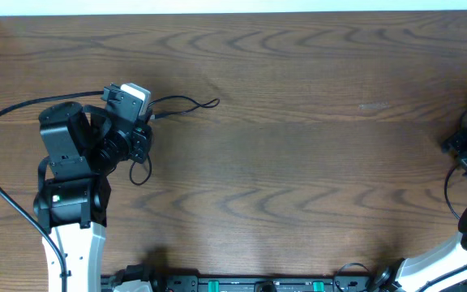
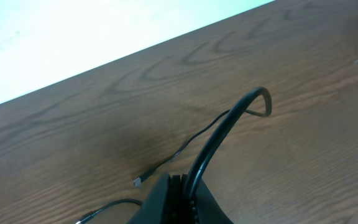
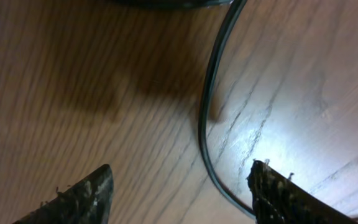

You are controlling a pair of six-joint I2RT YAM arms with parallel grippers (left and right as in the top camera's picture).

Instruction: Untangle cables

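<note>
Two tools work apart. The left tool is clamped shut on the thin black cable, holding a loop raised off the brown wooden table, likely to draw it free. A small plug end lies just beside it. Far from that tool, the right tool stands open astride a black cord.

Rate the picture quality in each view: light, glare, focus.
Overhead: even light, sharp grain on the table. Left wrist: washed-out white beyond the table edge; the black cable blurs near the left pincer. Right wrist: dim, a glare patch on the wood at right, soft shadow upper left, the right pincer fuzzy.
</note>
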